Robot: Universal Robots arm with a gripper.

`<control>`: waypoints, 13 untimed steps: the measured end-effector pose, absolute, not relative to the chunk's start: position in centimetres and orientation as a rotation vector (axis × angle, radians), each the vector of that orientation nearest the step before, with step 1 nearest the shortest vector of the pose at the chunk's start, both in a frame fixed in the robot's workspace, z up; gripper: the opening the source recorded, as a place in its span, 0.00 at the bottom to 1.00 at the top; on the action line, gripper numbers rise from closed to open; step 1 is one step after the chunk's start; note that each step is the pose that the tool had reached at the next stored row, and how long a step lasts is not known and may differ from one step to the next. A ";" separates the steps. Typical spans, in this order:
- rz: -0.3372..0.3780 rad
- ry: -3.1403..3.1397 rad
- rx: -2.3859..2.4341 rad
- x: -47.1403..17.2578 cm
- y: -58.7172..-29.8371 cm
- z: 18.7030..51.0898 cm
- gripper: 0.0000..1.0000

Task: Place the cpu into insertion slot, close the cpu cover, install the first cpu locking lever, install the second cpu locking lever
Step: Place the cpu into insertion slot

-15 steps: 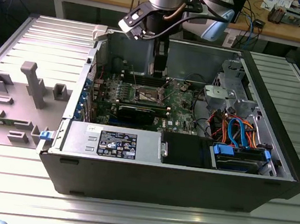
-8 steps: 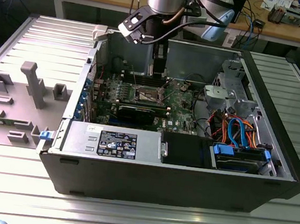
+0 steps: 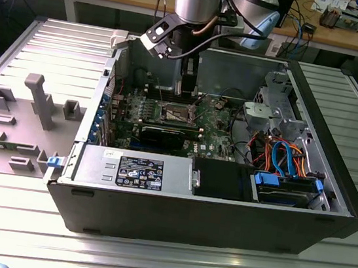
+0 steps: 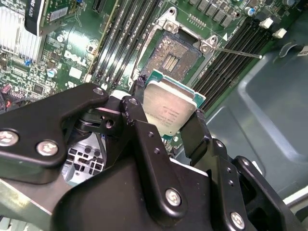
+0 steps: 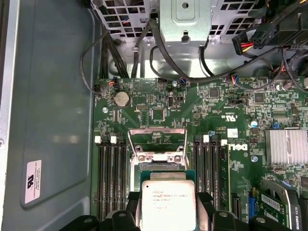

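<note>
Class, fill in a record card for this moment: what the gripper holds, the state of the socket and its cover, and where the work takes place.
Gripper: gripper shut on the chip's edges
Held item: cpu, metal top showing, not yet seated
Socket: insertion slot empty, contacts bare
Cover: cpu cover swung open
Setting: inside an open computer case

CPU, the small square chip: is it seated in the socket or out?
Out. In the second wrist view the small square silver-topped chip is clamped in the black tool, and the square dark-centred socket lies bare.
</note>
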State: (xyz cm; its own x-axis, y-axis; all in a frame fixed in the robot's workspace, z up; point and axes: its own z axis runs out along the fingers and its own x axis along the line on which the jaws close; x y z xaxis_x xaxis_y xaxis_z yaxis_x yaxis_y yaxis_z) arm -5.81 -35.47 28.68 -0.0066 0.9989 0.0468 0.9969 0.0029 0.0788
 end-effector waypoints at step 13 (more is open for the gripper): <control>0.139 2.209 2.198 -5.8 -35.5 28.3 0.55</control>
